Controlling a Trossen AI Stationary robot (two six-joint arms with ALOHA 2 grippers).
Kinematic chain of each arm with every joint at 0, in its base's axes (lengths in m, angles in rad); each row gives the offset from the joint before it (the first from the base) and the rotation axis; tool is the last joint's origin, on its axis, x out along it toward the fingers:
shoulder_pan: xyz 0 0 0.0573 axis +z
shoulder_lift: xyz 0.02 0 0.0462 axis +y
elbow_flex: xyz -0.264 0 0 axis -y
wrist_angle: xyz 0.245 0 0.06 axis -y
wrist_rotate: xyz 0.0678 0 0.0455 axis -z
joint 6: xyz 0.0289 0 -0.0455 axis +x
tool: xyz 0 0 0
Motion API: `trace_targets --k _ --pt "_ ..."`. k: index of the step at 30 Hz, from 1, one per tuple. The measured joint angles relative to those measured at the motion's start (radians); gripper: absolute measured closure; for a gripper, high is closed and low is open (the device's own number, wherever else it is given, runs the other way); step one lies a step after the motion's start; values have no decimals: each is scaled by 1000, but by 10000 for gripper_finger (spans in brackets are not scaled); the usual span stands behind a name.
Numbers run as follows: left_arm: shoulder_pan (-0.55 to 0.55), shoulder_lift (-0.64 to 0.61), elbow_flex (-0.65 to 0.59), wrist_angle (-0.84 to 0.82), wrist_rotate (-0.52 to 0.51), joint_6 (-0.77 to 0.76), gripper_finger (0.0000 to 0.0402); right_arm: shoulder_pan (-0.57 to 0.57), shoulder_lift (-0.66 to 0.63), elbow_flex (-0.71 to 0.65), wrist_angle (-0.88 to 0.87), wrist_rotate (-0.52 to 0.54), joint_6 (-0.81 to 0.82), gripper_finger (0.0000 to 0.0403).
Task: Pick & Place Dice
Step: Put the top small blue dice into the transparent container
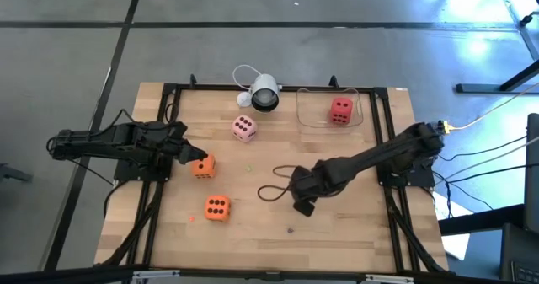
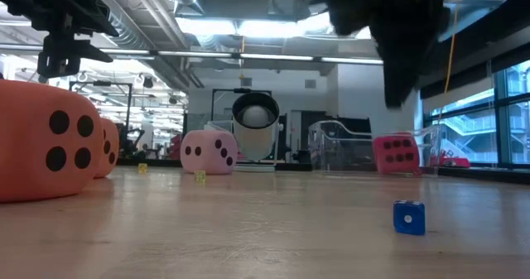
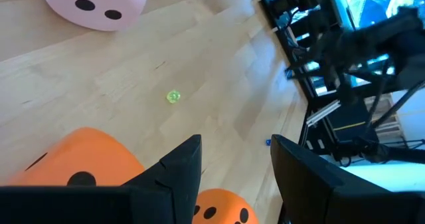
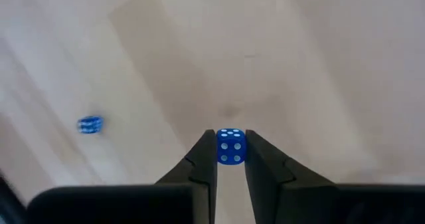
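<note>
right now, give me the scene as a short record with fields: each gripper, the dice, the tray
left gripper: open, above the orange die near the table's left side
right gripper: shut on a small blue die, held above the table's middle
second small blue die: lying on the table
other orange die: toward the front of the table, free
pink die: beside the white round camera
red die: inside the clear tray at the back right

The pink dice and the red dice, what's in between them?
The white round camera sits between the pink dice and the red dice; the low view shows it too.
</note>
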Motion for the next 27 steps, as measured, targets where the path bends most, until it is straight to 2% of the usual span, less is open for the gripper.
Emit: trace_targets --k 4,10,18,27 --pt "0 0 0 0 0 8 227 -19 -70 0 -105 82 4 352" --pt "0 0 0 0 -2 15 227 -109 -160 0 -201 131 -27 352" --pt "0 0 0 0 -6 15 227 -297 -244 0 -223 130 -158 352" --pt "0 0 0 0 -19 18 227 -532 -287 0 -225 50 -308 352"
